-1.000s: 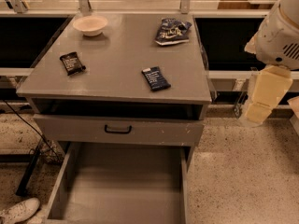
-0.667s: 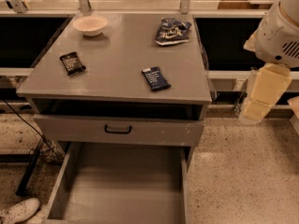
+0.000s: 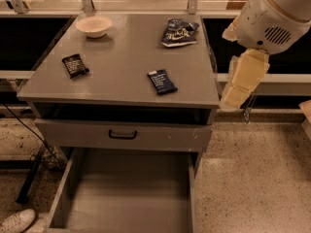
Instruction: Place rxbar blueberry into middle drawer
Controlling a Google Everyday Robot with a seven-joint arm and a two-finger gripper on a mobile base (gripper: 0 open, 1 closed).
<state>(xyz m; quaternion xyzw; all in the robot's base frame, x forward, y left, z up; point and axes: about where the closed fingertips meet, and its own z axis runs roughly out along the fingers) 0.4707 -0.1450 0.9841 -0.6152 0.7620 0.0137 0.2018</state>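
Note:
The rxbar blueberry (image 3: 162, 81), a dark navy bar with white print, lies flat on the grey cabinet top, right of centre near the front edge. The middle drawer (image 3: 126, 198) is pulled out below, a wide grey tray with a bare floor. My arm's cream link (image 3: 245, 76) hangs off the cabinet's right side. The gripper (image 3: 247, 111) sits at its lower end, beside the top's right front corner, to the right of the bar and apart from it. Nothing shows in it.
A black-wrapped bar (image 3: 75, 65) lies at the left of the top. A white bowl (image 3: 94, 25) stands at the back left and a blue-and-white snack bag (image 3: 179, 31) at the back right. A shut drawer front with a black handle (image 3: 122, 135) sits above the open drawer. A white shoe (image 3: 15, 221) lies on the floor.
My arm has moved left and a little up, closer to the cabinet's right edge. The bars, bag, bowl and drawer have not moved.

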